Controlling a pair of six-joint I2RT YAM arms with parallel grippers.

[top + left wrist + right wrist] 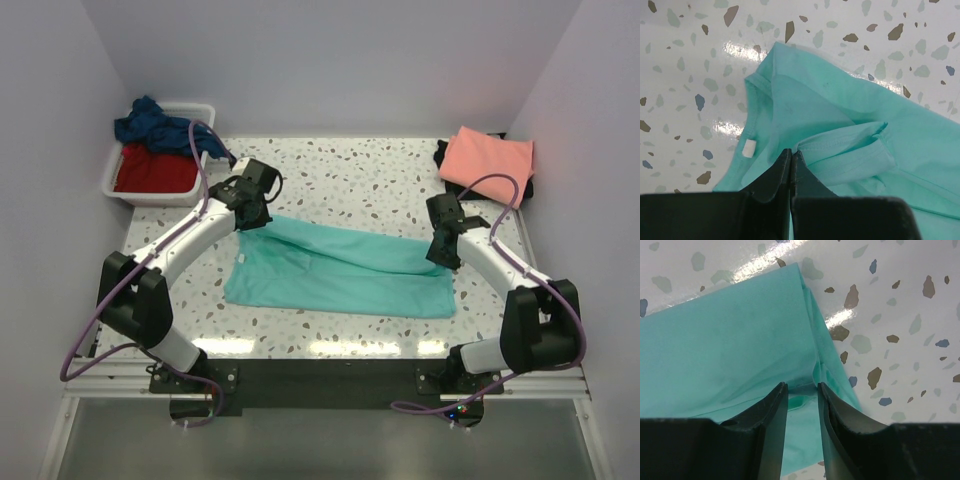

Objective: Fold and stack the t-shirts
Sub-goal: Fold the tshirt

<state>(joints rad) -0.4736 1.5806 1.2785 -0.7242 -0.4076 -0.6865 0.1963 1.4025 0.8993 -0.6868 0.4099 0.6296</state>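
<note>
- Top external view: the turquoise-teal t-shirt (pixel 340 275) lies spread across the middle of the speckled table (pixel 350 170), long side running left to right, with a raised fold crossing it from upper left to right
- The left gripper (pixel 250 215) sits at the shirt's upper left corner, where the cloth rises to meet it; the right gripper (pixel 441 258) is at the shirt's upper right edge
- A salmon-pink t-shirt (pixel 488 158) lies folded at the far right corner, on top of a black t-shirt (pixel 441 155) that shows at its edges
- At the far left a white tub (pixel 205 110) holds a red t-shirt (pixel 155 170), with a crumpled navy blue t-shirt (pixel 150 125) piled over its back rim
- Left wrist view: the left gripper (pixel 791 154) has its fingers pressed together, pinching the teal cloth at their tips beside a doubled hem
- The collar (pixel 752 107) curves to the left of the fingers, with a small white label (pixel 748 148) just inside it; bare table (pixel 690 75) shows beyond
- Right wrist view: the right gripper (pixel 802 387) has its fingers standing apart, with teal cloth visible through the gap below them and nothing clamped
- The shirt (pixel 725 345) fills the left of this view, its folded edge running down towards the fingers, and the table (pixel 890 315) lies bare to the right
</note>
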